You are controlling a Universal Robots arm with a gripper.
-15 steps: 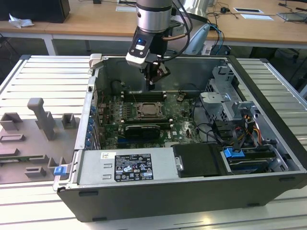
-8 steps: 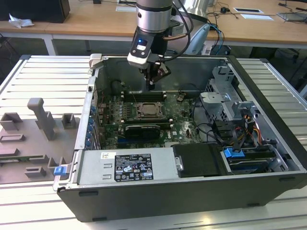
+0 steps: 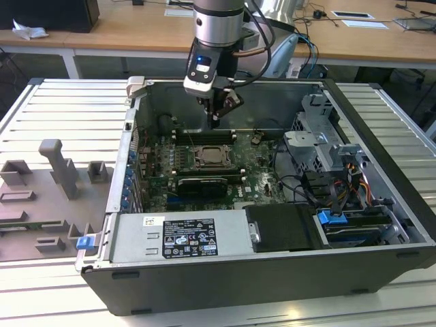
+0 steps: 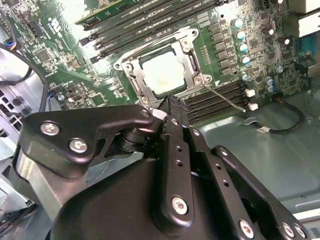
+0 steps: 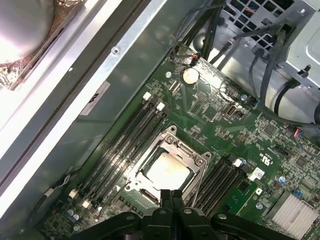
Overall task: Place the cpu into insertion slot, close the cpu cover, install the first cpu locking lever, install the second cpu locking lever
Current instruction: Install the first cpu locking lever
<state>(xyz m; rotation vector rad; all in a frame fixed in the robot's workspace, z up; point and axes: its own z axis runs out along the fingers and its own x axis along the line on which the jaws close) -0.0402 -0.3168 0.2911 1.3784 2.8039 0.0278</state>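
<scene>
1. Since the cpu (image 4: 165,72) already lies flat in the slot (image 3: 198,158) and the cover (image 4: 134,75) looks folded down around it, I judge the step in hand to be a locking lever.
2. The end effector (image 4: 169,102) hangs just over one edge of the slot with its fingers pressed together and nothing between them. In the exterior view it stands above the board, inside the open case (image 3: 381,170) that lies on the counter (image 3: 61,116).
3. A thin lever (image 4: 225,96) runs out from a corner of the slot and slants over the memory slots (image 5: 120,145). It appears unlatched, though I cannot tell whether its tip is raised or lying low.
4. To do this well, press with the clenched fingertips as one blunt point on the lever's bent end, not along its thin shaft, where they could slip off.
5. Push down and sideways together, so the lever slides under its hook rather than springing back.
6. Keep the tips off the cpu's pale top and off the cover's window edge, because a slip there could scratch or shift the chip.
7. Watch the memory slots beside the lever, since the fingers pass close to their clips.
8. The other lever cannot be made out for certain, so which one this is remains unclear.
</scene>
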